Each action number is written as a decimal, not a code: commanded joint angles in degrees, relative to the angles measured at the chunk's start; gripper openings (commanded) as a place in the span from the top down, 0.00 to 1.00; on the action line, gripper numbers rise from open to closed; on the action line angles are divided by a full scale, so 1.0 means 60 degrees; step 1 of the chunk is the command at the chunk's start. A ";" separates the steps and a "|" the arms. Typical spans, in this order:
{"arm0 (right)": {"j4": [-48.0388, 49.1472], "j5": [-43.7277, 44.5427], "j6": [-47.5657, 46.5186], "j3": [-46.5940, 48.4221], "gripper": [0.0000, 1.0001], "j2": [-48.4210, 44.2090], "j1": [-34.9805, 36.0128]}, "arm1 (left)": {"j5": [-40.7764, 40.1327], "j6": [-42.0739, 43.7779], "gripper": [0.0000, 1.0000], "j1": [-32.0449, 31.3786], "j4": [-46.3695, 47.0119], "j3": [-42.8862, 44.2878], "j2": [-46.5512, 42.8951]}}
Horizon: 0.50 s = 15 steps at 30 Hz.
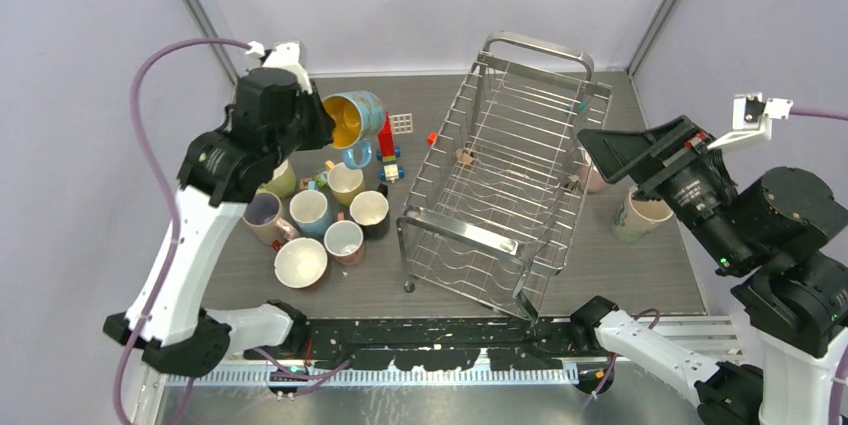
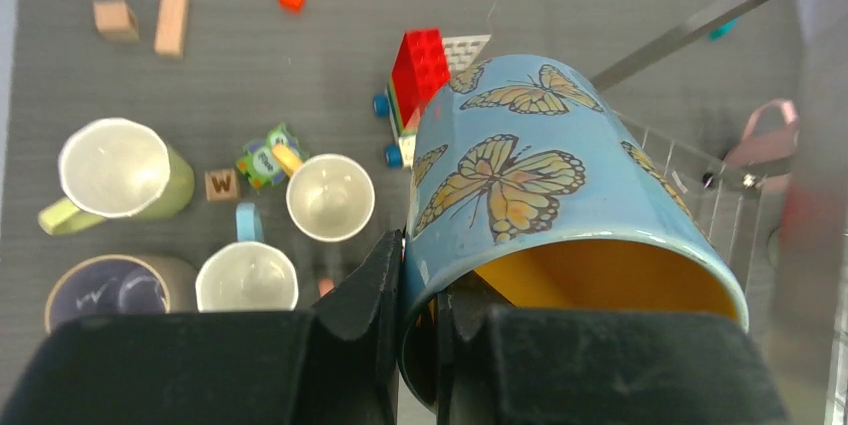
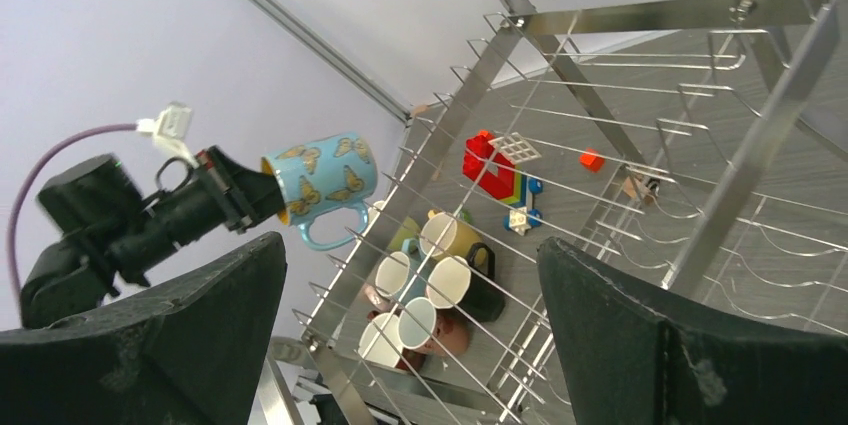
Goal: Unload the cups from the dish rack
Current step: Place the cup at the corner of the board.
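Left gripper [image 1: 325, 125] clamped on rim of light-blue butterfly-print ceramic mug [image 1: 358, 113], held off the grey table [image 1: 625, 270], left of silver steel-wire dish rack [image 1: 465, 238]; right gripper [image 1: 615, 145] wide open, empty, at rack's right side.
Left wrist: fingers [image 2: 385, 285] pinch the mug wall.
Right wrist: jaws spread, rack wires between.
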 commanded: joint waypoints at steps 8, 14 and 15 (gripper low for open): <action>-0.1468 0.0577 -0.0296 0.0614 0.00 -0.0784 0.0035 | 0.2928 -0.0385 1.00 0.1220 0.0133 0.1437 0.2787; -0.1902 0.0783 -0.0267 0.0748 0.00 -0.1049 0.0021 | 0.3914 -0.0109 1.00 0.1242 -0.0045 0.1833 0.3949; -0.1928 0.0813 -0.0256 0.0748 0.00 -0.1095 0.0030 | 0.4068 -0.0018 1.00 0.1243 -0.0119 0.1908 0.4184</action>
